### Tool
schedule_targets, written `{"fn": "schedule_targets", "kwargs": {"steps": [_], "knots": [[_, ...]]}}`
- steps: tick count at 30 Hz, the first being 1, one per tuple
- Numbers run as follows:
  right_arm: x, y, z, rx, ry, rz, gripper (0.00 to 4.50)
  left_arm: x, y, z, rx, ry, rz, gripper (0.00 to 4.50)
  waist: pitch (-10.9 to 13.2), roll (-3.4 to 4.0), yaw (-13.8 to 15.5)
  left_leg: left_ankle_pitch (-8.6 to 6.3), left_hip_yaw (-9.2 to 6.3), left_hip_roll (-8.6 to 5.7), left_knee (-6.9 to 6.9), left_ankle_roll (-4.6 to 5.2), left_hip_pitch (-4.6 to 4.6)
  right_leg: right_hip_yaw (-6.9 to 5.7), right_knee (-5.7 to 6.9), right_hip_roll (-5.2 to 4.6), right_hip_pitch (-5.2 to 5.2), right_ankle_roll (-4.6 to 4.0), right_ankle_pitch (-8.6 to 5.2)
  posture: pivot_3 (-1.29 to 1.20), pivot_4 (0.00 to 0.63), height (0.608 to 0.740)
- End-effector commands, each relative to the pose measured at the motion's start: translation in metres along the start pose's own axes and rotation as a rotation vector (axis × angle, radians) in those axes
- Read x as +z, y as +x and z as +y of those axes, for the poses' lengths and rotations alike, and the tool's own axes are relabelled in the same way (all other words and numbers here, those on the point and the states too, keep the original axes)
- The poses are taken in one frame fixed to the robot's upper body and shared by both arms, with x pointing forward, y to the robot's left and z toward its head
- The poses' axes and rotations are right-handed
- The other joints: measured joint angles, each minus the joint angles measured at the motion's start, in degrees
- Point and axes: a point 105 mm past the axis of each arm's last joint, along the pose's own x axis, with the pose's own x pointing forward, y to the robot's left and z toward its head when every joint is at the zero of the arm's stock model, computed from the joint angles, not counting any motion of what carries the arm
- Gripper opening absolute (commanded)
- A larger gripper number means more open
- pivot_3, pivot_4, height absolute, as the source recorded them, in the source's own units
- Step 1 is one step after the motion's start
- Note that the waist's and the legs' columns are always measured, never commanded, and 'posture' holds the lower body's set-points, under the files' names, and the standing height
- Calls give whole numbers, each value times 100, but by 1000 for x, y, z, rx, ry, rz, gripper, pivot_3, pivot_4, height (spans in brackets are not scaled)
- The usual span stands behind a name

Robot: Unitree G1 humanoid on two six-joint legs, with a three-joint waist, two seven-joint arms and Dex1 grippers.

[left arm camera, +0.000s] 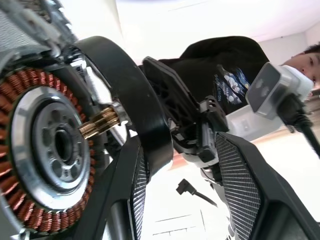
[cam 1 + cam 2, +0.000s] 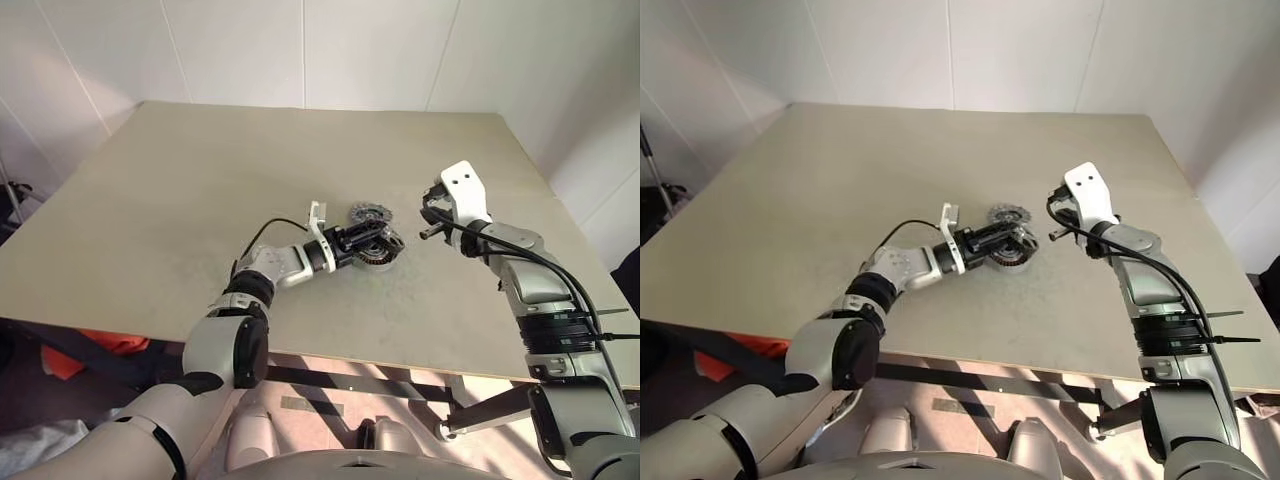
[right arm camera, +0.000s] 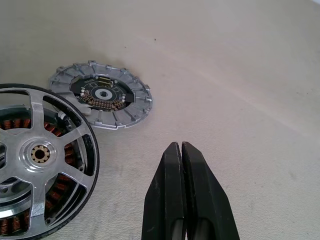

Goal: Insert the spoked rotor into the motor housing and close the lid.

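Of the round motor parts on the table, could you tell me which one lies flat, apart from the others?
The lid: grey and ribbed, flat on the table beside the spoked rotor.

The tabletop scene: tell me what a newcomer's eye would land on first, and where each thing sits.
Near the middle of the table, the left gripper reaches in at the spoked rotor, which sits over the copper coils of the motor housing. Just behind them the lid lies flat on the table with its dark inner face up. To the right, the right gripper hovers apart with its fingers shut and empty.
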Motion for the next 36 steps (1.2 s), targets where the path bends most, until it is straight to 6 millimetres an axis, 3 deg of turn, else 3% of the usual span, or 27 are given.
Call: {"fn": "schedule_targets", "kwargs": {"steps": [1, 8, 20, 24, 28, 32, 36], "knots": [[20, -3, -2, -16, -34, -66, 0, 4, -9, -24, -68, 25, 18, 2209, 1, 1, -11, 0, 0, 0, -1, 0, -1, -1, -1, 0, -1, 0, 0, 0, 0, 740], [21, -1, 0, -9, -32, -69, 0, 13, -42, -35, -32, 80, -38, 2209, 4, 2, -28, -4, 0, 2, -1, 6, -4, -2, 1, 2, -5, -1, 0, 0, 0, 740], [29, -8, 11, 69, -83, -111, 0, 22, -80, -47, -24, 191, -140, 2209, 4, 2, -42, -1, 0, 3, -2, 2, -6, -2, -3, 5, -6, 0, -1, 0, 0, 740], [41, -23, 44, 233, -138, -187, 0, 23, -101, -35, 116, 368, -113, 2209, 4, 3, -42, -2, 0, 9, -5, 2, -5, -2, -5, 10, -7, 1, -1, 0, 0, 740], [33, -36, 70, 364, -153, -204, 0, 31, -125, -22, 218, 456, -134, 2209, 4, 2, -45, -2, 0, 15, -7, 3, -2, -2, -3, 16, -7, 1, -1, 0, 0, 740], [24, -44, 74, 413, -139, -197, 0, 38, -141, -20, 256, 492, -166, 2209, 4, 2, -36, -2, -1, 13, -6, 3, 1, 0, -1, 13, -2, 2, -2, 0, 0, 740], [22, -42, 69, 399, -123, -184, 0, 34, -144, -11, 308, 535, -147, 2209, 3, 3, -53, -1, 0, 16, -5, 0, 9, 1, 6, 15, -3, 1, -2, 0, 0, 740]]}}
